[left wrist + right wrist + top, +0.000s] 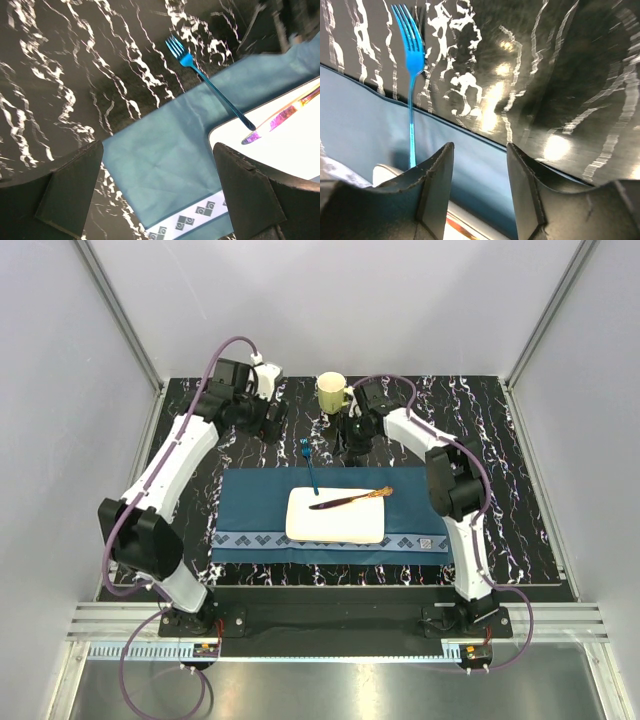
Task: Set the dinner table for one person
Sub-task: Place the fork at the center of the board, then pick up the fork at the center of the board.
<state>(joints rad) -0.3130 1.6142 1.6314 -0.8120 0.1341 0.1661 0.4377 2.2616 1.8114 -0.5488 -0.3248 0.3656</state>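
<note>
Left claw [159, 147] and right claw [480, 149] both gape, empty. The fork [309, 468] lies tines on the surface [530, 490], handle crossing the mat [250, 510] to the plate [340, 528]. 1 thin, stiff, slick piece (probably light): pinch mid-handle.

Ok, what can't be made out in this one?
Handle end of the fork, right wrist view: hidden behind a finger of the right gripper.
Handle of the knife, left wrist view: cut off by the right edge.
Contents of the mug, top view: too small to tell.
</note>
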